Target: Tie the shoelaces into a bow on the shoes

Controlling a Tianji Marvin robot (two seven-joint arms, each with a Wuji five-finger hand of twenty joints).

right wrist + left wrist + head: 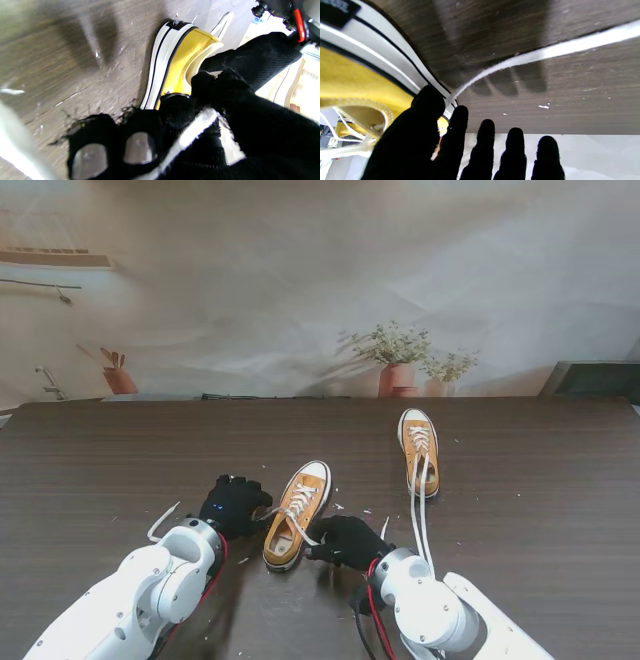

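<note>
Lying between robot hands [234, 502] [345, 540]: shoe [297, 513].

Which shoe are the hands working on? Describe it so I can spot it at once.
On the dark wooden table, look nearest the robot, between the left hand and right hand. That yellow sneaker lies angled there; the other yellow sneaker sits farther away, to the right.

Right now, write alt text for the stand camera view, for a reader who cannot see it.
Two black-gloved robot hands, the left hand and right hand, flank the near yellow canvas sneaker on a dark wood-grain table. A second yellow sneaker lies farther away to the right, its white laces trailing toward the robot.
</note>
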